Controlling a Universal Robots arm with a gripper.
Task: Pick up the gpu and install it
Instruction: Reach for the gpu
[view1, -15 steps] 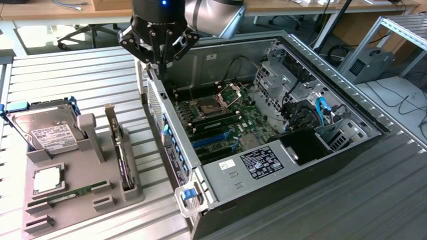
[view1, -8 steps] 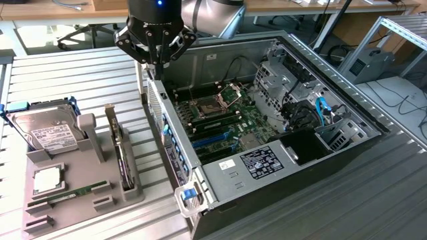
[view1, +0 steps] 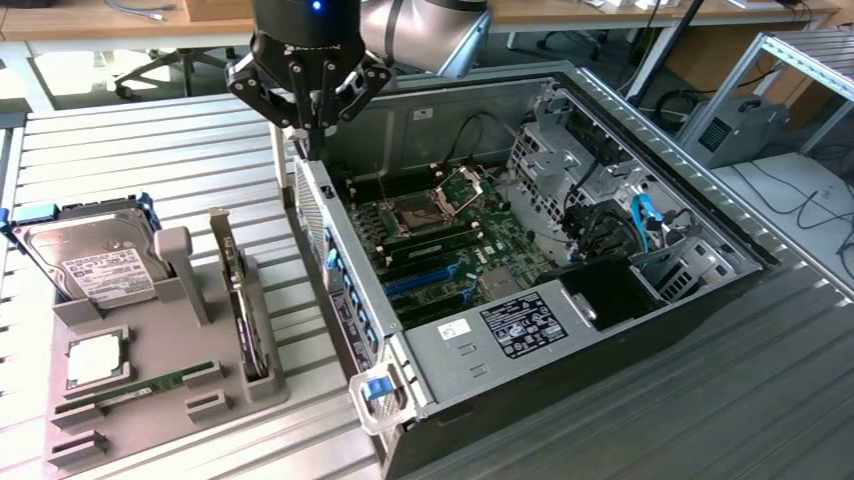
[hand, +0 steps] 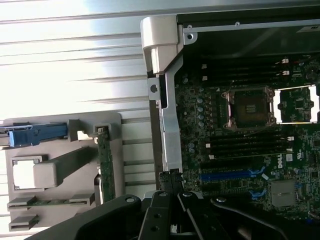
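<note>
While your gripper (view1: 310, 140) (hand: 170, 181) hung over the perforated rear wall of the open computer case (view1: 414, 120) (hand: 168, 125), its fingers (view1: 315, 118) were pressed fully together and had hold of nothing. Their tips pointed straight down at the top edge of that wall, close above it. You could not tell whether they touched the metal.

You had the gpu (view1: 240, 300) (hand: 105, 165) outside the case, just beside that same rear wall. It stood on its long edge in a slot of the grey holder (view1: 160, 420) (hand: 116, 125), roughly parallel to the wall and apart from the gripper. Nothing gripped it.

On the holder's side farther from the case, the hard drive (view1: 94, 265) with its white label leaned upright in its cradle. A processor chip (view1: 96, 358) lay flat in a square pocket, and the slim green memory stick (view1: 140, 385) sat along the holder's edge.

Inside the case, the motherboard (view1: 454, 250) (hand: 235, 150) lay exposed, with its processor socket (view1: 420, 215) (hand: 248, 107) open and the blue expansion slots (view1: 420, 280) (hand: 230, 175) bare near the rear wall.
</note>
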